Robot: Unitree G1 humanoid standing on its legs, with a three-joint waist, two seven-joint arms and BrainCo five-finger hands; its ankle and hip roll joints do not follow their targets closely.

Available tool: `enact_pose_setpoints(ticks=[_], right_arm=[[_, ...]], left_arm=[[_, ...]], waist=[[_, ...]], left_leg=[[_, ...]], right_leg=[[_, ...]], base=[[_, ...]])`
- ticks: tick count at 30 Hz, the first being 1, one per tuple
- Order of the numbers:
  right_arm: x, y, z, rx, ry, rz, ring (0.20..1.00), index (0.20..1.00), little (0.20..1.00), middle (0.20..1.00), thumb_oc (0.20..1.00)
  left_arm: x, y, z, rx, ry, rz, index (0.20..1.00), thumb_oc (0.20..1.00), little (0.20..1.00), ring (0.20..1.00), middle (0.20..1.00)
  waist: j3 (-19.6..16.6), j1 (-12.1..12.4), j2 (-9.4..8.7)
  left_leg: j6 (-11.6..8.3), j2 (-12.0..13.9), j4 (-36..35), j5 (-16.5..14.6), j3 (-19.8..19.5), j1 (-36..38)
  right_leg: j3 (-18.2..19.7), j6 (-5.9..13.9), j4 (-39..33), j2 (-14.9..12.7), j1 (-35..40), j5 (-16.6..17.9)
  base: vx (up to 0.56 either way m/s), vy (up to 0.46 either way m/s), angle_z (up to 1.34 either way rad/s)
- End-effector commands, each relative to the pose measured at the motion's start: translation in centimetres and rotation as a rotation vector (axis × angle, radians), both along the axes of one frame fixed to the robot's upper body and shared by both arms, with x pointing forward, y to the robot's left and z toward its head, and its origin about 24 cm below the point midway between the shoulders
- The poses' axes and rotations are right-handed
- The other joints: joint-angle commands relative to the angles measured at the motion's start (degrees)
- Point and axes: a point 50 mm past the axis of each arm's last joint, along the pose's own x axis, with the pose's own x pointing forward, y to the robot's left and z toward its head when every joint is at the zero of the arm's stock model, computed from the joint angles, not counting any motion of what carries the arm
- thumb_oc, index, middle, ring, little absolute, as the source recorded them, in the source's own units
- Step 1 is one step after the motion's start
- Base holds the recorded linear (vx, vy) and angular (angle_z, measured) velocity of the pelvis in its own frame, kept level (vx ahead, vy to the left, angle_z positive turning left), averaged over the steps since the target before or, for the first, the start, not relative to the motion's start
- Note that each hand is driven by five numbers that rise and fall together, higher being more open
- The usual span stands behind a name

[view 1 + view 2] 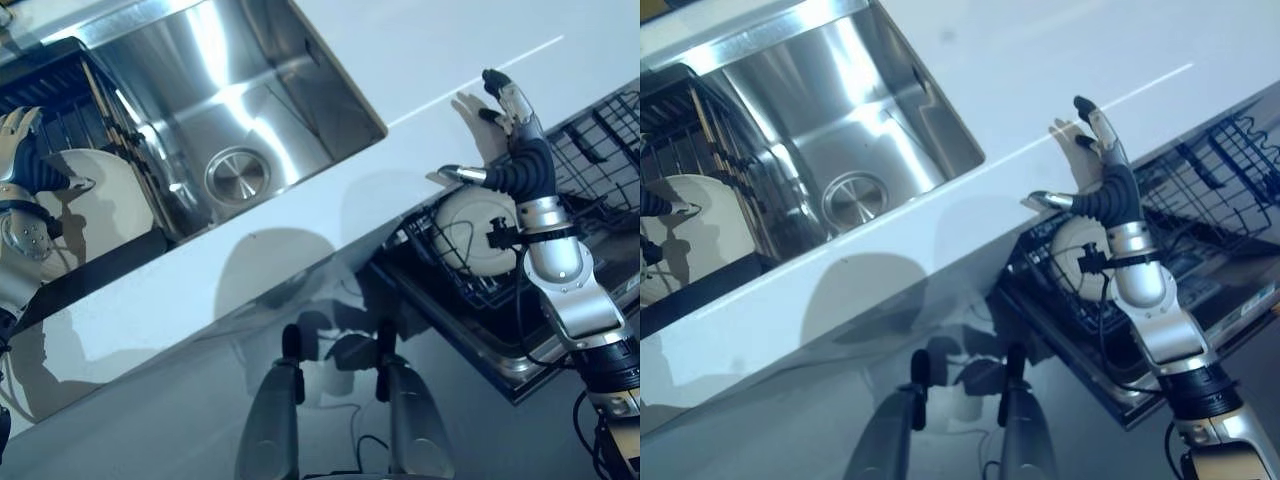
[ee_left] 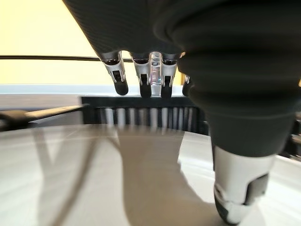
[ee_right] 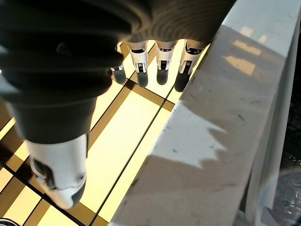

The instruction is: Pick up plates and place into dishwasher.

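Note:
A white plate (image 1: 110, 200) leans in the black dish rack (image 1: 60, 110) left of the sink. My left hand (image 1: 20, 150) hovers over it at the view's left edge; in the left wrist view its fingers (image 2: 150, 75) are straight above the plate (image 2: 94, 179), holding nothing. A second white plate (image 1: 470, 240) stands in the dishwasher's lower rack (image 1: 600, 150), partly hidden behind my right forearm. My right hand (image 1: 520, 150) is raised over the counter edge above that plate, open and empty, its fingers (image 3: 157, 61) straight.
The steel sink (image 1: 250, 90) with its round drain (image 1: 237, 175) lies between the dish rack and the white counter (image 1: 450, 50). The dishwasher's pulled-out wire rack and open door (image 1: 480, 340) jut out below the counter edge (image 3: 211, 132) at the right.

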Motion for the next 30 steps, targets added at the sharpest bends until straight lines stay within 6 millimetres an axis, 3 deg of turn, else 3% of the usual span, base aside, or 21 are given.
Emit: enact_pose_setpoints(ticks=[1,8,14,20,27,30], right_arm=[[1.7,-1.9,-8.4,-0.034,0.431,-0.101,1.0,1.0,1.0,1.0,1.0],[1.9,-2.1,-7.6,-0.06,0.416,-0.103,1.0,1.0,1.0,1.0,1.0],[2.1,-2.4,-7.0,-0.087,0.413,-0.116,1.0,1.0,1.0,1.0,1.0],[2.0,-2.6,-6.3,-0.102,0.401,-0.115,1.0,1.0,1.0,1.0,1.0],[1.8,-2.6,-6.1,-0.126,0.406,-0.118,1.0,1.0,1.0,1.0,1.0],[1.6,-2.8,-6.2,-0.126,0.413,-0.123,1.0,1.0,1.0,1.0,1.0]], left_arm=[[-1.0,1.2,3.6,0.091,0.008,0.065,1.0,1.0,1.0,1.0,1.0],[0.4,0.5,3.1,0.074,0.234,0.006,1.0,1.0,1.0,1.0,1.0],[0.1,2.0,1.7,0.023,0.538,0.111,1.0,1.0,1.0,1.0,1.0],[-0.5,3.3,-1.7,-0.256,0.808,0.088,1.0,1.0,1.0,1.0,1.0],[-1.1,3.5,-5.3,-0.591,0.872,-0.029,1.0,1.0,1.0,1.0,1.0],[-1.3,3.2,-6.5,-0.658,0.869,-0.085,1.0,1.0,1.0,1.0,1.0]], waist=[[2.55,0.87,-0.03],[2.55,0.21,0.33],[2.55,-0.23,1.14],[2.55,-0.68,2.14],[2.55,-1.0,3.95],[2.55,-0.89,4.59]], left_leg=[[5.34,-5.94,1.56,-5.05,3.24,0.16],[5.52,-6.1,1.64,-4.77,3.78,-1.56],[5.64,-6.51,1.66,-4.61,3.47,-2.42],[5.61,-6.59,1.16,-4.4,3.25,-1.87],[5.53,-6.81,0.59,-4.57,2.92,0.93],[5.46,-6.81,0.23,-4.74,2.8,2.59]], right_leg=[[-1.83,1.17,-1.49,3.01,1.23,-0.3],[-1.99,0.99,-0.75,2.64,-1.09,-0.04],[-1.73,0.87,-0.66,2.41,-2.25,0.22],[-1.47,0.75,-0.51,2.54,-2.16,-0.19],[-1.27,0.8,-0.81,2.06,0.35,-1.12],[-1.39,0.78,-1.03,1.89,1.92,-1.54]], base=[[0.02,0.014,-0.07],[0.02,0.051,-0.05],[0.02,0.035,-0.05],[0.01,0.007,-0.01],[0.0,0.003,0.01],[0.02,-0.023,0.01]])
